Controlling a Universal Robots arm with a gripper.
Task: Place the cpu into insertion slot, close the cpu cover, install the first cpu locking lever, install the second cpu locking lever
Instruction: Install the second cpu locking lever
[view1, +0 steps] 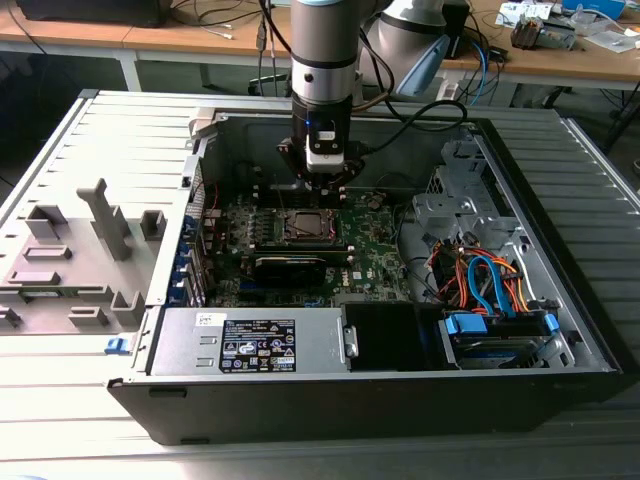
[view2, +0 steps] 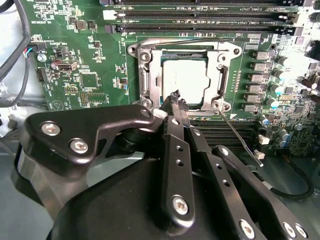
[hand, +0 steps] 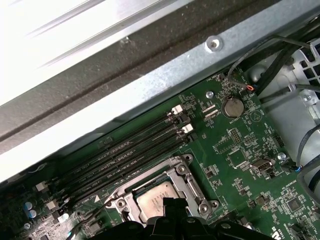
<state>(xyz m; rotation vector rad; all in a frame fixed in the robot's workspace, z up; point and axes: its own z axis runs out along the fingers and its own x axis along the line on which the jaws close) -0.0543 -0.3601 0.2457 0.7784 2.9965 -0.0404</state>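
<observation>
Desks and cables line the room behind the open case (view1: 560, 250). Gripper (view2: 177, 96) fingers are pressed together, pinching nothing I can see, with the tip at the cover's (view2: 150, 75) near edge. Just beyond the tip, the cpu (view2: 182, 77) lies in the slot (view2: 134, 50) under that cover. A thin lever (view2: 240, 135) juts out beside the fingers and looks unlatched. I'd catch it low and sweep it steadily. Actual contact is hidden.

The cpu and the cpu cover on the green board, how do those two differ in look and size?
The small flat square silver-grey cpu is a solid plate; the thin silvery metal cpu cover is an open frame with a window. The cpu is smaller and shows through that window; the cpu cover surrounds it. Both are square, metallic and lie flat on the green board.
</observation>
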